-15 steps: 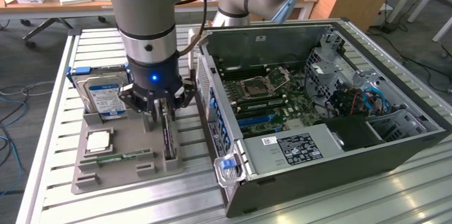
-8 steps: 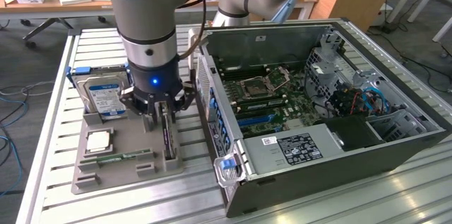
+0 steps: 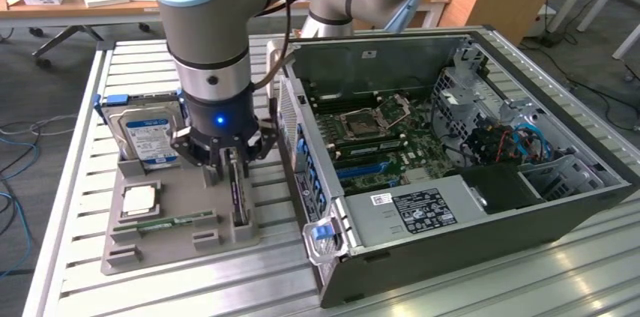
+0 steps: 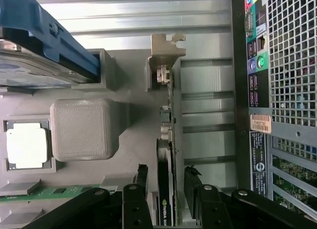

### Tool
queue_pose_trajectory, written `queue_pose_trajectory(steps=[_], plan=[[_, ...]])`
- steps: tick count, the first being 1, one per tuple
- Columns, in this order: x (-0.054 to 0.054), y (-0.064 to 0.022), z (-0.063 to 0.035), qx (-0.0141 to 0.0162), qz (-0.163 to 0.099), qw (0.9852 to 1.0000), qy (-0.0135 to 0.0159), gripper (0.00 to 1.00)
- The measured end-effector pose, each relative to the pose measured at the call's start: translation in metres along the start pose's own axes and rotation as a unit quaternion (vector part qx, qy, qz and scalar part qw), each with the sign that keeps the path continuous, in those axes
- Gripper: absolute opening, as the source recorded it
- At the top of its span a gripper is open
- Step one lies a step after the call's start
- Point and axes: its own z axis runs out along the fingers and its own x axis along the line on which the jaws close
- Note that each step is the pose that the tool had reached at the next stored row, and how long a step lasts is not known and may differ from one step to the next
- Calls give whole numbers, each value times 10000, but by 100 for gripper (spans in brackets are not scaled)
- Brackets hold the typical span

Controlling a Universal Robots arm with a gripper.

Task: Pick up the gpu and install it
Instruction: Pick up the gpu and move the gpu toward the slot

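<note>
One gpu [image 3: 240,204] stands on edge in a slot of a grey tray [image 3: 180,246], with the robot's gripper [image 3: 228,171] lowered over it. At the exterior view's left, on the tray's far corner, a hard drive [image 3: 150,133] sits upright in a blue carrier. Nearer on the tray lie a processor [image 3: 138,201] and a memory stick [image 3: 165,222]. Along the tray's right side the card runs far to near, and the wrist view puts its metal bracket at the hard-drive end. The gripper is open and holds nothing: its black fingers [image 4: 142,182] straddle the card, one to each face, with a gap showing on both sides. Just right of the tray, an open computer case [image 3: 460,234] lies on its side on the slatted table [image 3: 70,182], its motherboard [image 3: 370,133] exposed. The card looks light and stiff but fragile, a thin board with bare components. Its narrow upper edge gives little to pinch, and it would likely tilt if caught near one end. The soundest hold, by this judgement, is across the two flat faces at the black cooler. That is about mid-length, clear of the bracket and of the connector edge seated in the slot. The pressure should be firm enough to stop slipping yet light enough not to flex the board.
</note>
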Motion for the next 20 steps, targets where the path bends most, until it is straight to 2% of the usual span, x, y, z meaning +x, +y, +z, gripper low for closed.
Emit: queue_pose_trajectory(steps=[12,20], plan=[[3,-3,94,24,-1,10000,-2,43],[1,-25,101,24,0,10000,-2,43]])
